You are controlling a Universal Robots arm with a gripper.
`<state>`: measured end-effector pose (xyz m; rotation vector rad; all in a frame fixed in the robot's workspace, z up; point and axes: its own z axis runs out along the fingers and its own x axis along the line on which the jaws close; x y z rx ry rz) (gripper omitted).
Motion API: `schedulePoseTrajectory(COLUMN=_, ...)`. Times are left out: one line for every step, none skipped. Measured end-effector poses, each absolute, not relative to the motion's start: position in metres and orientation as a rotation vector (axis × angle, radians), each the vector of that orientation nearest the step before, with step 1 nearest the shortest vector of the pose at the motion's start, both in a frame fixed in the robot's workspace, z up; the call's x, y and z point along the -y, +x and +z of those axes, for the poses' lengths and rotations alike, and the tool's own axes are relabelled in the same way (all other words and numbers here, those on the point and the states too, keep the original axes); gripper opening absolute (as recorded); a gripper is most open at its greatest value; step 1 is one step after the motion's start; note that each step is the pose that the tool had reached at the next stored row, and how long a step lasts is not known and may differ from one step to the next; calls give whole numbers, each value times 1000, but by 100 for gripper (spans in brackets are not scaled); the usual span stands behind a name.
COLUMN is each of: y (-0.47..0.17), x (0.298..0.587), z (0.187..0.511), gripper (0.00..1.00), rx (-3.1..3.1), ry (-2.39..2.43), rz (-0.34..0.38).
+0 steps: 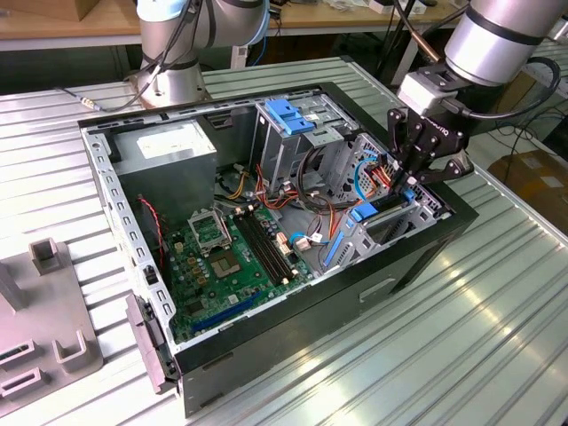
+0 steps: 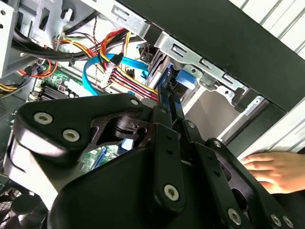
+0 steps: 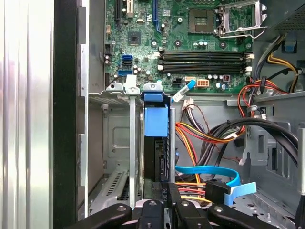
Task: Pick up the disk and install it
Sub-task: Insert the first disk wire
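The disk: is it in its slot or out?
In: the disk stands on edge inside the metal bay, the gripper gripping its end.

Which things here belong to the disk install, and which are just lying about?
In the job: disk, gripper at it, drive bay, case.
Lying about: motherboard, power supply, blue cable, grey fixture at the exterior view's left, a person's hand beside the case.
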<state>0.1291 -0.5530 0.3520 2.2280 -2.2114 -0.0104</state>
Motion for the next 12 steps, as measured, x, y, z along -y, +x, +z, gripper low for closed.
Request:
schedulePoseTrajectory(y=129, x=553, z=351, gripper=16, rx=2212, ry=2228, rz=-11)
schedulePoseTrajectory(y=129, x=553, z=351, gripper=16, rx=2212, ry=2228, rz=-11)
schedulePoseTrajectory(y=129, x=553, z=350, gripper=16, rx=2214, ry=2226, rz=-10)
schedulePoseTrajectory(y=129, x=553, z=350, gripper=16, rx=2216, ry=2223, rz=-10)
schedulePoseTrajectory(y=129, x=553, z=350, gripper=16, rx=2219, ry=2220, rz=-10)
schedulePoseTrajectory(y=129, x=553, z=349, gripper=16, rx=2220, ry=2219, rz=-11)
schedulePoseTrajectory(y=129, x=553, z=349, gripper=16, rx=2221, ry=2218, rz=-10)
schedulePoseTrajectory(y=129, x=553, z=349, gripper=16, rx=2221, ry=2218, rz=-11)
schedulePoseTrajectory(y=129, x=553, z=349, gripper=16, rx=2221, ry=2218, rz=-11)
schedulePoseTrajectory(y=129, x=553, z=349, gripper=16, rx=2221, ry=2218, rz=-10)
schedulePoseTrajectory(y=129, x=553, z=349, gripper=16, rx=2221, ry=2218, rz=-11)
schedulePoseTrajectory(y=129, x=553, z=348, gripper=16, rx=2221, ry=2218, rz=-11)
